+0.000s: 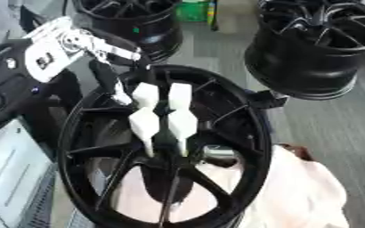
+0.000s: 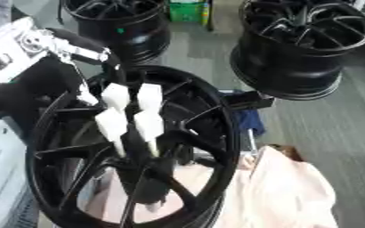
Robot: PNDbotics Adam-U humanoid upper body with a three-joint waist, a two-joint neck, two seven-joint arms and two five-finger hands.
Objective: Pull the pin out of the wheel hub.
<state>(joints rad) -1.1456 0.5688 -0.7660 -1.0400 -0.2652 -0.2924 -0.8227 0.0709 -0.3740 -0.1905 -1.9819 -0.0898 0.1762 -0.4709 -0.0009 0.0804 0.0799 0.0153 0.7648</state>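
Here the left hand (image 1: 162, 118) holds its fingers (image 1: 144, 122) over the upper left of the wheel hub (image 1: 240, 133); blue clamp (image 2: 252, 122) visible only right-eye.

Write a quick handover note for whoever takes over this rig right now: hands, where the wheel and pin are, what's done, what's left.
Left hand: in from the upper left, dark, white-tipped fingers extended down over the upper left of the black wheel hub. Whether they pinch anything cannot be told.
Right hand: not in view.
Wheel hub: stands close in front, partly on a pinkish cloth. Two more black wheels stand behind.
Pin: cannot be made out; white blocks cover the centre.
Done: hand is at the hub.
Left: grip the pin and pull it out.
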